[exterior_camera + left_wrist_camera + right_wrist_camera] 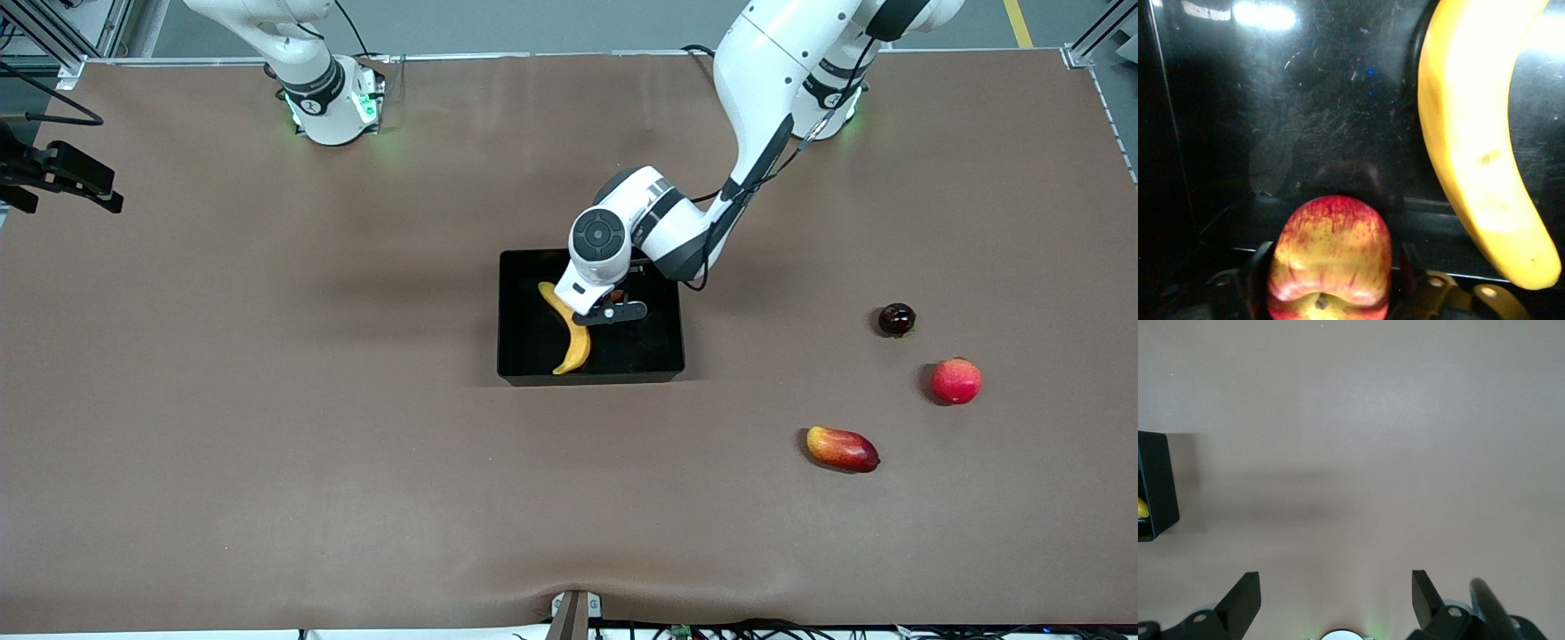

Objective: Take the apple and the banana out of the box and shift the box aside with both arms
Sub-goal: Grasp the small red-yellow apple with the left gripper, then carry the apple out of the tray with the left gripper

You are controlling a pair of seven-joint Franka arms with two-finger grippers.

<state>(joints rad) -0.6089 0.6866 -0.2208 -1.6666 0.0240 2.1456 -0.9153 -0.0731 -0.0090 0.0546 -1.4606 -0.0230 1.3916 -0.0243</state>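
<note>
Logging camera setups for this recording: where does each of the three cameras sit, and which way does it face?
Front view: high across the table, facing both bases; shows the left arm reaching into the black tray, beside the banana; the right arm waits.
Left wrist view: on the left arm, looking into the tray; the left hand grips the apple.
Right wrist view: on the right arm, looking down at bare table; the right hand shows open.
Shared: all three views show the tray and banana.

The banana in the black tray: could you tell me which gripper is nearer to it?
Left. The left gripper is over the tray, beside the banana, holding the apple; the right gripper waits over bare table.
</note>
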